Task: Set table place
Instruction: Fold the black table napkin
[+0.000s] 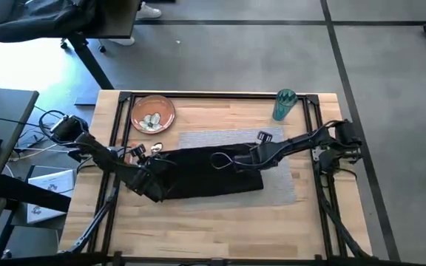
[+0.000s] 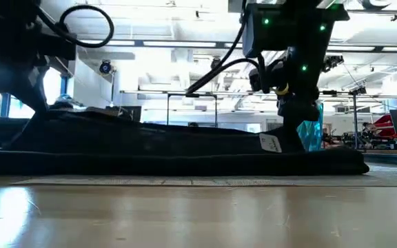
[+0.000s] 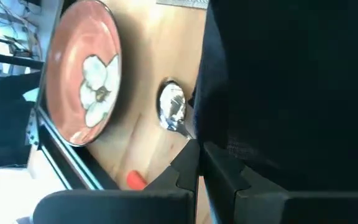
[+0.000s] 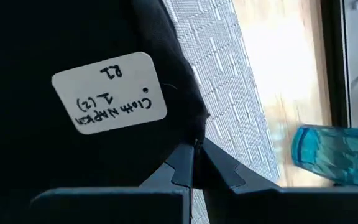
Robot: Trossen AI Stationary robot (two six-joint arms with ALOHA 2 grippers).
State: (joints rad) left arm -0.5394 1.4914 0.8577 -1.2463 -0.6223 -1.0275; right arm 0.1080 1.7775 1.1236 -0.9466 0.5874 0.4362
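Observation:
The black cloth napkin (image 1: 198,176) lies spread across the grey woven placemat (image 1: 276,177) in the middle of the table (image 1: 220,229). My left gripper (image 1: 154,167) is shut on the napkin's left end. My right gripper (image 1: 261,155) is shut on its right end, beside a white label (image 4: 107,93). The orange-brown plate (image 1: 152,114) rests at the far left, and the teal cup (image 1: 284,104) stands upright at the far right. A spoon (image 3: 171,107) lies on the wood, its neck running under the napkin's left edge. My left gripper pinches the napkin's left edge (image 3: 202,134) between its two shut fingers. That end (image 2: 60,120) is raised a little, while the cloth below lies on the placemat. My right gripper pinches the napkin's right edge (image 4: 194,134) between its two shut fingers, next to the label. The fingers come down from above (image 2: 291,134). The cloth under them rests on the placemat (image 4: 222,93).
Black metal rails (image 1: 124,133) edge the table on the left, far and right sides. Bare wood (image 1: 213,229) spans the near half of the table. The cup (image 4: 334,146) stands just beyond the placemat's far right corner.

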